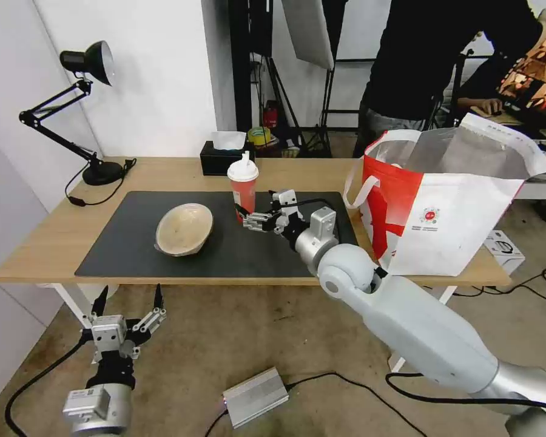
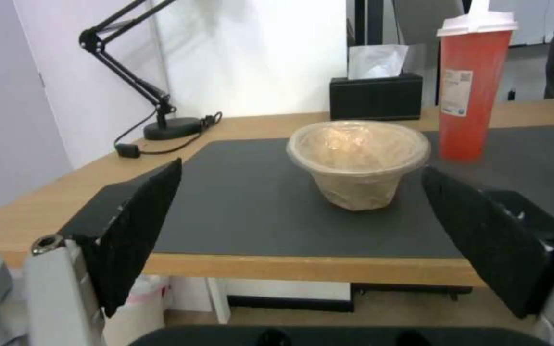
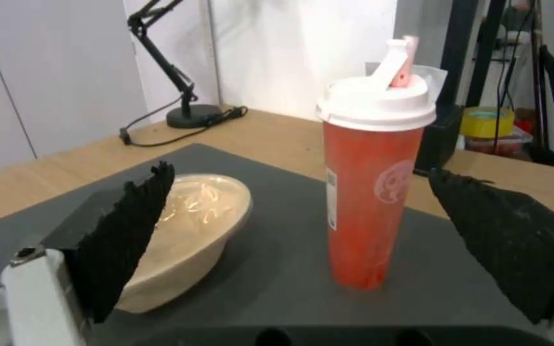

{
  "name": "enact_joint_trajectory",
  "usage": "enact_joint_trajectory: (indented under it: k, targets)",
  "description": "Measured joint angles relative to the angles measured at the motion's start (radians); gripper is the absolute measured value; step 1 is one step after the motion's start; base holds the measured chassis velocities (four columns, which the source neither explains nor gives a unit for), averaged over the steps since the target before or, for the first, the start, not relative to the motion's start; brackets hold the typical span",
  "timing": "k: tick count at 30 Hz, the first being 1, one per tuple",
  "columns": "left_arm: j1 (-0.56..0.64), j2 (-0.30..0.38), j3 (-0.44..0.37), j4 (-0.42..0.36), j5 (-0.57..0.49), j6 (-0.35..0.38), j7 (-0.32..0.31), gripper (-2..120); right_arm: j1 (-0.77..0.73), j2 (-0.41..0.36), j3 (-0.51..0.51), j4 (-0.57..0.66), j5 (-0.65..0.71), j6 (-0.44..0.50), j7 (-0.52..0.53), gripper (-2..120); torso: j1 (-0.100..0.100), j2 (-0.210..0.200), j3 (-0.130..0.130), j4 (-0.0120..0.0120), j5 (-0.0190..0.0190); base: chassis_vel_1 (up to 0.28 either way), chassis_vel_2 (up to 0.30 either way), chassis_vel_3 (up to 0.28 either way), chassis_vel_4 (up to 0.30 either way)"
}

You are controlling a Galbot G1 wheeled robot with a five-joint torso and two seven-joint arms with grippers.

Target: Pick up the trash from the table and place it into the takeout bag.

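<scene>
Table [image 1: 54,243] first: long light-wood top with a dark grey mat [image 1: 133,255], and the takeout bag [image 1: 449,206] stands open-mouthed at its right end, way taller than the bowl or the cup. Next down in size, the beige bowl [image 1: 184,229] sits level on the mat, left of the red drink cup [image 1: 243,190], which stands upright near the mat's far edge, so its long axis is vertical, lid and spout up. The right gripper [image 1: 249,220] is clearly the nearer one, reaching over the mat from the bag side, just short of the cup, jaws spread wide with the cup framed between them in the right wrist view. The left gripper [image 1: 129,300] hangs in front of the table's front edge, fingers also apart, facing the bowl.
</scene>
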Motion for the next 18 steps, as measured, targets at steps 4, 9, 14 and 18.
enact_joint_trajectory:
  k: [4,9,14,18]
  targets:
    - [0.001,0.000,0.000,0.000,0.000,0.000,0.000,100,0.012,0.012,-0.009,-0.028,-0.002,0.001,0.001,100,0.000,0.000,0.000,0.0000,0.0000,0.000,0.000,0.000,0.000]
    - [0.002,0.000,-0.003,-0.004,-0.002,-0.001,0.000,100,0.025,0.032,-0.027,-0.071,-0.010,0.005,0.002,100,0.000,0.000,0.000,0.0001,0.0000,0.000,0.000,0.000,0.000]
    - [0.003,0.000,-0.004,-0.004,-0.003,-0.001,0.000,100,0.033,0.041,-0.040,-0.108,-0.027,0.023,0.001,100,0.000,0.000,0.000,-0.0001,0.0000,0.000,0.000,0.000,0.000]
    - [0.003,0.000,-0.005,-0.004,-0.004,-0.002,0.000,100,0.036,0.054,-0.040,-0.135,-0.032,0.032,0.000,100,0.000,0.000,0.000,0.0000,0.0000,0.000,0.000,0.000,0.000]
